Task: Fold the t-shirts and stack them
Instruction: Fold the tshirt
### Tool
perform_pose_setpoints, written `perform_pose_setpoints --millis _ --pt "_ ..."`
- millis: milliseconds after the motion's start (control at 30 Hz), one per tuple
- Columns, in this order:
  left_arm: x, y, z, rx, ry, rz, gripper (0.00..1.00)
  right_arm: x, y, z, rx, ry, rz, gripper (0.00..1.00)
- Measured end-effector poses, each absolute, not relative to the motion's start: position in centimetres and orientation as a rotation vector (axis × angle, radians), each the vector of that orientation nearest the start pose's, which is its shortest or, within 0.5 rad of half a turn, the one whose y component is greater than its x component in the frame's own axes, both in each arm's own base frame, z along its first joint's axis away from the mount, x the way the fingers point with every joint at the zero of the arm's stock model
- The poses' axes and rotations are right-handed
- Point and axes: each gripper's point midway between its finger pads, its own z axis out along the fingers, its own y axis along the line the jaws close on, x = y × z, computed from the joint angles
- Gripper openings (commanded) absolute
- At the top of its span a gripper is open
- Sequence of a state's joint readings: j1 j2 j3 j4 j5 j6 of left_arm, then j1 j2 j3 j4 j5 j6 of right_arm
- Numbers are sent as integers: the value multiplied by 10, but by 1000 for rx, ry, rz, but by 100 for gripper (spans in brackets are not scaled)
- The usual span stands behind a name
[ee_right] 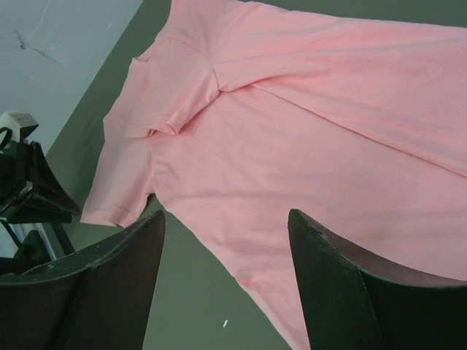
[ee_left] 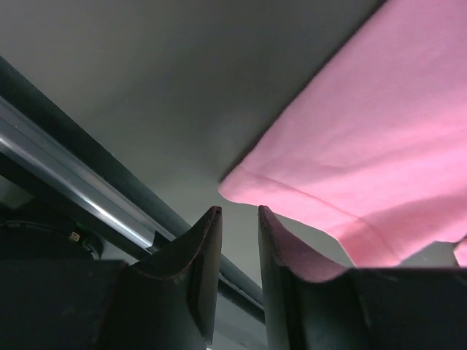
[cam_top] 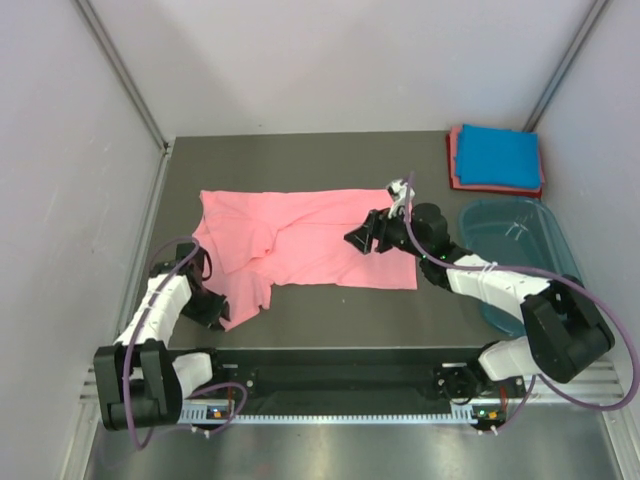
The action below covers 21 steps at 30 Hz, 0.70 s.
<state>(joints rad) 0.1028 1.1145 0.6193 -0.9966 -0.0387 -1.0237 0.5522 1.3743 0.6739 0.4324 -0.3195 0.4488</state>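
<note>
The salmon-pink shirt [cam_top: 300,245] lies spread across the middle of the worktop [cam_top: 300,160], not yet a neat rectangle. Its 9 o'clock half is rumpled, with one sleeve turned in over the body and a flap trailing toward 7 o'clock. The 3 o'clock half lies fairly flat.

At the far 1 o'clock corner, the blue shirt [cam_top: 500,157] sits folded on top of the reddish-pink shirt [cam_top: 454,160], whose edge shows along its sides. So two shirts look done and stacked. The third seems to need its folds, then a place on that pile.

The left gripper [cam_top: 215,310] is low at the shirt's 7 o'clock corner. In the wrist view its jaws stand a narrow gap apart with no cloth between them, and the hem is just past the fingertips [ee_left: 211,219].

The right gripper [cam_top: 365,238] hovers over the shirt toward its 3 o'clock edge, jaws spread wide and holding nothing.

A teal tub [cam_top: 505,203] stands at 3 o'clock, apart from the cloth.
</note>
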Motion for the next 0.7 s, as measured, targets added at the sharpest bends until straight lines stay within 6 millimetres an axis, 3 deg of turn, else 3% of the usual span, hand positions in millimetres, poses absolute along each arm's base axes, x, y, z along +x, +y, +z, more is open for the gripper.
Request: perform_pose_setpoints --millis 433,600,633,700 --pt "145 -4 15 -1646 2534 74 42 315 254 147 -233 1957 1010 68" --pt "148 -6 12 -1648 2530 47 30 318 252 153 -221 1938 1028 69" --pt "149 -7 12 -1646 2527 39 18 318 251 154 -219 1935 1028 68" --pt "154 -8 13 -1641 2513 16 9 319 249 153 -215 1935 1027 68"
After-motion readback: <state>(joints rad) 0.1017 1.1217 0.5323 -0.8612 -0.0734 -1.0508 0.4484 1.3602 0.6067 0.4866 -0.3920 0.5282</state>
